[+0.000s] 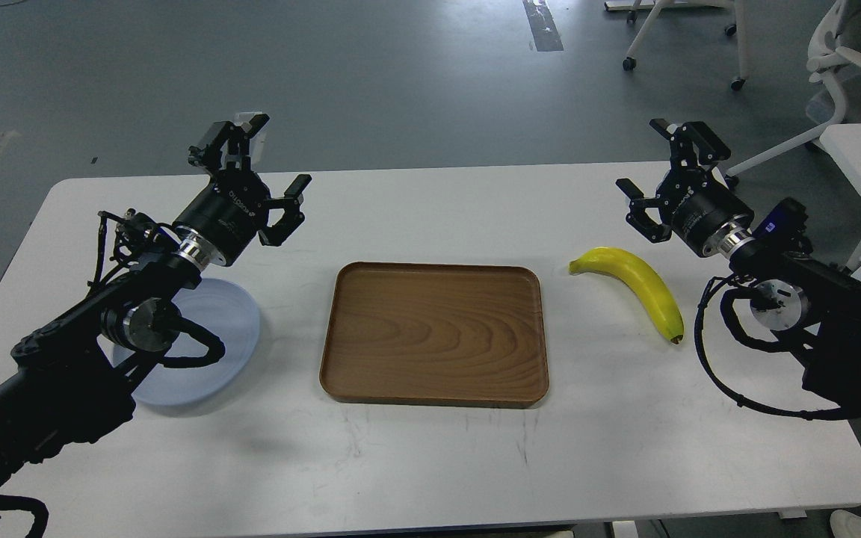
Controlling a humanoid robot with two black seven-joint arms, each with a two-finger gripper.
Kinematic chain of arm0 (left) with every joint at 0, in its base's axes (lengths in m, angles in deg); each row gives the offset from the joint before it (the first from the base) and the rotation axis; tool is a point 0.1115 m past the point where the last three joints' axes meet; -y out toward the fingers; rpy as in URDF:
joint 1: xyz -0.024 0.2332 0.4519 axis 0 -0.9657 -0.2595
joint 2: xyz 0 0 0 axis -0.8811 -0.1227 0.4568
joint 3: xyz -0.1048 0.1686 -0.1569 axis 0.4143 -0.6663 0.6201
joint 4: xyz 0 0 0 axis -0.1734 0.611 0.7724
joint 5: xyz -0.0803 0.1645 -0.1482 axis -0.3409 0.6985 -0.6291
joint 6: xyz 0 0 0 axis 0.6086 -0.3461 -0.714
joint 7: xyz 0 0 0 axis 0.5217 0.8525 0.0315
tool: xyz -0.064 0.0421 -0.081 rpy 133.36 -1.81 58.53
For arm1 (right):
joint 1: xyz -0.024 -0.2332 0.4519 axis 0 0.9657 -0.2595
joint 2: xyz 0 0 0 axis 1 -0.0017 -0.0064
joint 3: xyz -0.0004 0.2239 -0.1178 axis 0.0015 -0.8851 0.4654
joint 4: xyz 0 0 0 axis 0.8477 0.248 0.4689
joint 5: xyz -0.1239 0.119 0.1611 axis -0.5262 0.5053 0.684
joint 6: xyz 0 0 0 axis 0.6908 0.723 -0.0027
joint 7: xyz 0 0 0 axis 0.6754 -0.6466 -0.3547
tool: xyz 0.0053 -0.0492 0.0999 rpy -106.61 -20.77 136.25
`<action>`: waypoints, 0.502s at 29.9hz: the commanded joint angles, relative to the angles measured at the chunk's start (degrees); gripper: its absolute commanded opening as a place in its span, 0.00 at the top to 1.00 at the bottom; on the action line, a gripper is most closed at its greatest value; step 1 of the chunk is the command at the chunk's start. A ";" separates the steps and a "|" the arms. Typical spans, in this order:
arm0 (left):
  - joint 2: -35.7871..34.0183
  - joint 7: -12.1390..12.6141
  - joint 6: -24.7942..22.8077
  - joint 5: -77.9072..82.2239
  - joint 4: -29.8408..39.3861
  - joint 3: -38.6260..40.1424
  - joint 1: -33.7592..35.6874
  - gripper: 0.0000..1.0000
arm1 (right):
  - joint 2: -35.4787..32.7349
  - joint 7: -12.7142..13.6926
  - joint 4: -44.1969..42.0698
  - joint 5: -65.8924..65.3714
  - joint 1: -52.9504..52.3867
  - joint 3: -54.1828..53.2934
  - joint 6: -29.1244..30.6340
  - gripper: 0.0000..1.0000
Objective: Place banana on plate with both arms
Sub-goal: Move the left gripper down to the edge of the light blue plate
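Banana (636, 288): a curved, bright yellow banana with a dark tip lies flat on the white table, to the right of the wooden tray and apart from it. Nothing is touching it.
Plate (232, 329): a round, shallow, pale blue plate sits on the left part of the table, well apart from the banana, with the tray between them. The left arm crosses in front and hides part of it.
Tray (434, 332): a rectangular brown wooden tray with rounded corners lies at the middle of the table, holding nothing.
Right gripper (658, 168): it hovers above the table, up and to the right of the banana, not touching it. Its two black fingers are spread wide apart and hold nothing.
Left gripper (273, 161): it hovers above the table beyond the plate, raised clear of it. Its two fingers are also spread apart and hold nothing.
Table (430, 448): a white top with faint scuff marks.
Background: grey floor, with white chair legs on wheels at the upper right.
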 commanded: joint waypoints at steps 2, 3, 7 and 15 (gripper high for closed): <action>-0.23 -0.09 0.12 0.09 0.00 0.66 -0.55 0.00 | 0.20 0.00 -0.66 0.05 -0.02 0.13 0.01 0.00; -0.32 -0.09 0.21 0.01 0.00 0.75 -0.90 0.00 | 0.20 0.00 -0.75 0.05 -0.11 0.13 0.01 0.00; -0.58 0.53 -0.23 0.09 -0.08 0.58 -1.08 0.00 | 0.20 0.00 -0.83 -0.04 -0.20 0.31 0.01 0.00; -5.06 -0.35 -5.99 0.79 -2.19 -0.39 -0.91 0.00 | 0.02 0.00 -0.83 -0.12 -0.20 1.01 0.01 0.00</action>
